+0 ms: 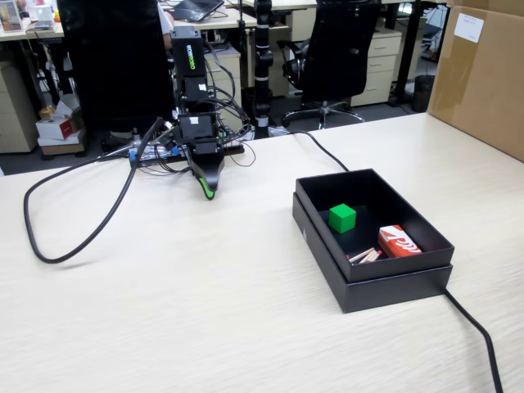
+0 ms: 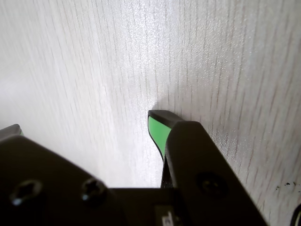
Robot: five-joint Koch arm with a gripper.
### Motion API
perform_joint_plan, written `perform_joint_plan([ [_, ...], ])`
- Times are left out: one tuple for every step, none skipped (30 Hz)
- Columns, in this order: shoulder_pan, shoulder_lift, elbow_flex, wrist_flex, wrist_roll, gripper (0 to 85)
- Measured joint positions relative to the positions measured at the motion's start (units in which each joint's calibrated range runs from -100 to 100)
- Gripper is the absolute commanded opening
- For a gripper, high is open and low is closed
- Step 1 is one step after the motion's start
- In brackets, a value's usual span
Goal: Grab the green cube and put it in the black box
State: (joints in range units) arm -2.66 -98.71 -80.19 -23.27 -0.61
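The green cube point(image 1: 342, 217) rests inside the black box point(image 1: 385, 278), near the box's far left part in the fixed view. My gripper point(image 1: 209, 191) hangs tip-down over bare table to the left of the box, well apart from it. In the wrist view the gripper point(image 2: 84, 123) is open: one green-faced fingertip point(image 2: 157, 131) shows on the right, the other tip peeks in at the far left edge, and only pale wood grain lies between them. Cube and box are out of the wrist view.
A red-and-white packet point(image 1: 399, 241) and some wooden sticks point(image 1: 366, 255) lie in the box beside the cube. A big cardboard box point(image 1: 483, 74) stands at the right. Black cables point(image 1: 74, 217) loop over the table's left, and another cable point(image 1: 479, 332) runs behind the box.
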Motion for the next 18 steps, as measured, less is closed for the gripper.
perform_joint_plan([
  [0.0, 0.0, -0.5, 0.7, 0.0, 52.1],
  [0.0, -0.1, -0.8, 1.2, -0.1, 52.1],
  [0.0, -0.1, -1.1, 1.6, -0.1, 52.0],
  [0.0, -0.1, -1.3, 1.9, -0.1, 52.0],
  [0.0, -0.1, -1.4, 1.9, -0.1, 52.0],
  [0.0, -0.3, -1.6, 2.1, -0.1, 52.0],
  [0.0, -0.1, -1.9, 2.3, -0.1, 51.7],
  [-0.1, -0.1, -2.0, 2.5, -0.1, 51.6],
  [-0.1, -0.1, -2.2, 2.7, -0.1, 51.3],
  [-0.1, -0.1, -2.4, 2.8, -0.2, 51.3],
  [-0.2, -0.1, -2.6, 3.2, -0.2, 51.1],
  [-0.2, -0.1, -2.7, 3.2, -0.2, 51.1],
  [-0.3, -0.1, -2.9, 3.2, -0.2, 51.1],
  [-0.3, -0.1, -2.9, 3.2, -0.3, 50.8],
  [-0.3, -0.1, -3.0, 3.2, -0.3, 50.8],
  [-0.3, -0.1, -3.1, 3.3, -0.3, 50.8],
  [-0.3, -0.1, -3.2, 3.3, -0.3, 50.7],
  [-0.3, -0.1, -3.3, 3.3, -0.4, 50.7],
])
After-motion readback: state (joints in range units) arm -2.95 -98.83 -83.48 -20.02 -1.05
